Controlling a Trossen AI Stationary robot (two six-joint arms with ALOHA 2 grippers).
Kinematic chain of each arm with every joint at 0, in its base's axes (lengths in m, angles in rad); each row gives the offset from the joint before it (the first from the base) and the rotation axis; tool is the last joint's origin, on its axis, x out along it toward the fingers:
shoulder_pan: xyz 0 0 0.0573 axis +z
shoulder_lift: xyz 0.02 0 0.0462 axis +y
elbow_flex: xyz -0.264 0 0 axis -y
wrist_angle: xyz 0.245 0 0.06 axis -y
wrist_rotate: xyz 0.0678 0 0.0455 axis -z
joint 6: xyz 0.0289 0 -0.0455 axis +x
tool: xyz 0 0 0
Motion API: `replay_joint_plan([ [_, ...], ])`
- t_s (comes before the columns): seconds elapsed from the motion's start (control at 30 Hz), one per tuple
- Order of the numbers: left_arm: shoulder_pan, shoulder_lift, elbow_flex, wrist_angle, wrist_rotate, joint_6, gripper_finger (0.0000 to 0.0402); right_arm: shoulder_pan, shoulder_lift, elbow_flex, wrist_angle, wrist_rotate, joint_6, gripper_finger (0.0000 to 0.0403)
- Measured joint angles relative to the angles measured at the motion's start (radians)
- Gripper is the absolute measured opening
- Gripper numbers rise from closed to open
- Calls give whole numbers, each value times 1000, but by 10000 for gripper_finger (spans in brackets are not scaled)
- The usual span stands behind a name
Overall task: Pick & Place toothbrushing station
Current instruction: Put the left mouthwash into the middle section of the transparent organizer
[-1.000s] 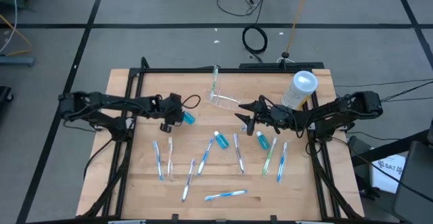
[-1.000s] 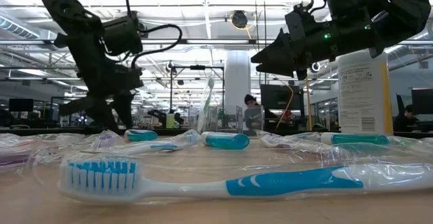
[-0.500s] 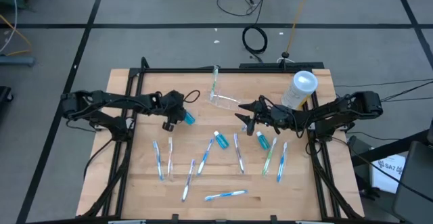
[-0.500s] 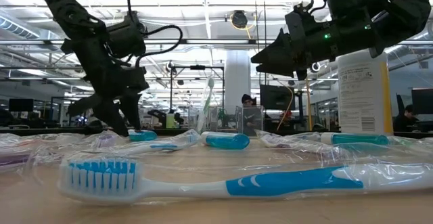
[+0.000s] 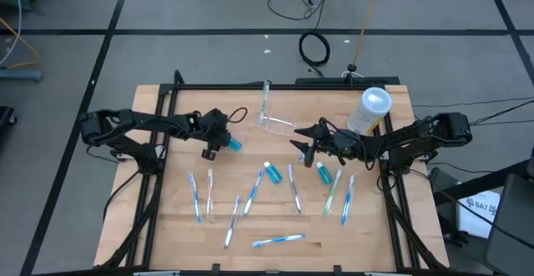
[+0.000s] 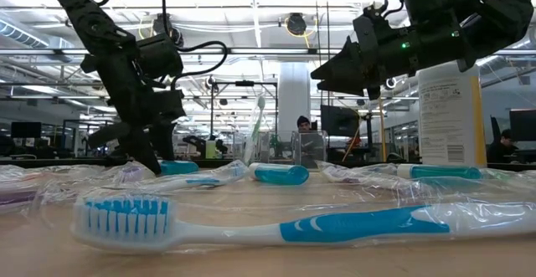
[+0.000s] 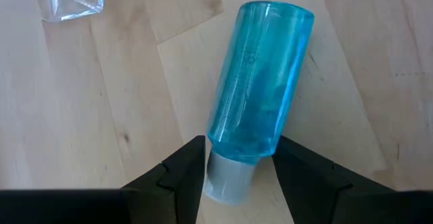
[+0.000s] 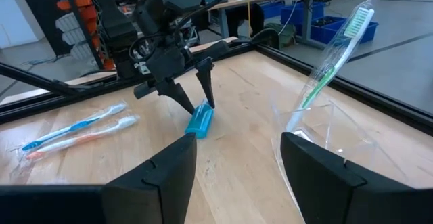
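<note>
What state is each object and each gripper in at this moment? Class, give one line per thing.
left gripper: open, fingers either side of the blue tube's grey cap end.
blue tube: lying flat on the table, not lifted.
right gripper: open, held above the table, empty.
toothbrushing station: on the table, one wrapped toothbrush leaning in it.
white-capped cylinder: standing upright.
wrapped toothbrushes: lying loose on the table.

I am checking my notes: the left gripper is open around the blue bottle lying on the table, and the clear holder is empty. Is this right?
Not quite. The clear holder has one wrapped toothbrush standing in it, as the right wrist view shows. The rest is right: the left gripper is open around the lying blue bottle.
</note>
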Motion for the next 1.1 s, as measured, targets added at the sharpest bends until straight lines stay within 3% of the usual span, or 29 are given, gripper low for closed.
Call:
replay_joint_plan([
  [0.37, -1, 3, -2, 8, -12, -1, 109, 0, 0, 0, 0, 0, 0, 210],
  [0.73, -83, 9, 19, 56, -53, 34, 105, 0, 0, 0, 5, 0, 0, 210],
  [0.93, -164, 7, 48, 97, -153, 56, 104, 0, 0, 0, 72, 0, -3, 210],
  [1.1, -254, 6, 76, 182, -235, 163, 104, 0, 0, 0, 133, 0, 33, 210],
])
